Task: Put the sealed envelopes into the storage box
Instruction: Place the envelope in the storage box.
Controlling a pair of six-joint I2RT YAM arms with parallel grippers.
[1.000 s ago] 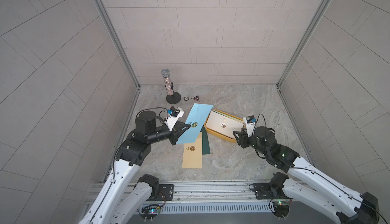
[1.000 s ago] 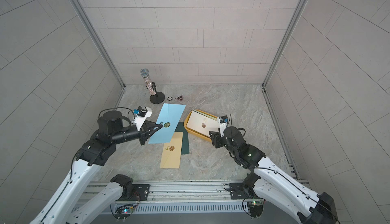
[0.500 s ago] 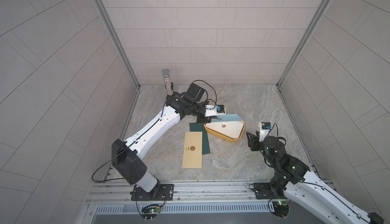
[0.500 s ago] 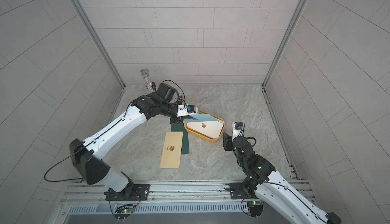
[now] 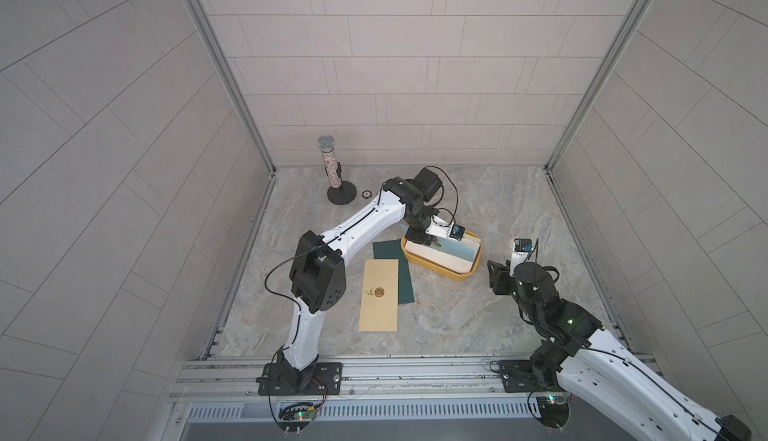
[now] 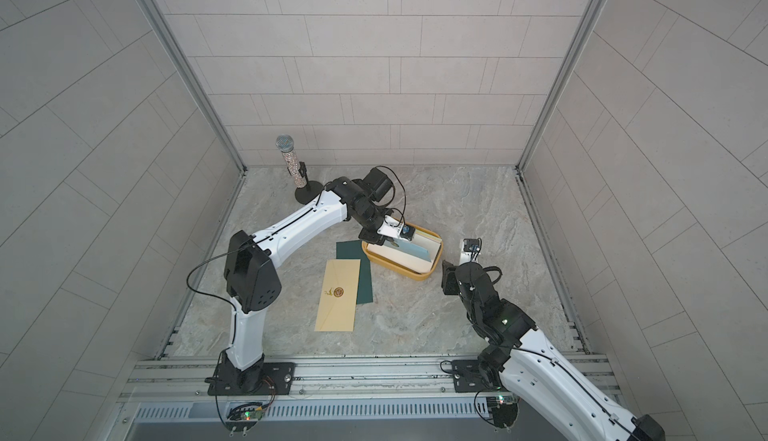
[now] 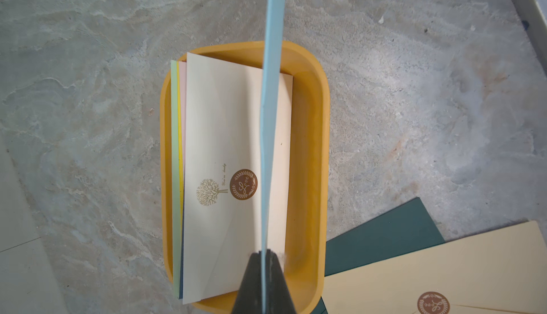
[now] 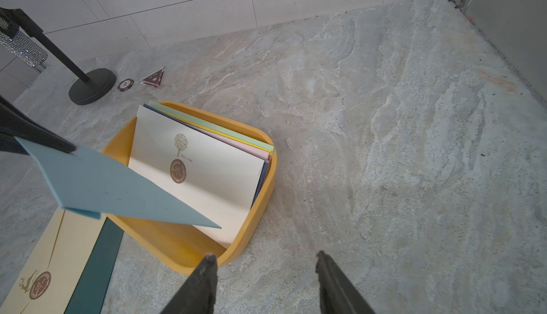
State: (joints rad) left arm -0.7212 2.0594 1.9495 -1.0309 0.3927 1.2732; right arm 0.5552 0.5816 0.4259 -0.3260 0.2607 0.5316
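The light blue envelope [image 7: 270, 120], clamped edge-on in the left gripper [image 7: 264, 252], is held over the storage box [image 7: 324, 149], long axis aligned lengthwise.

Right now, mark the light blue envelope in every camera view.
Top view: light blue envelope tilted over the storage box.
Top view: envelope likewise over the box.
Left wrist: edge-on strip running from the left gripper across the box.
Right wrist: broad face slanting over the box's rim.
Shared landmark: the mustard storage box.
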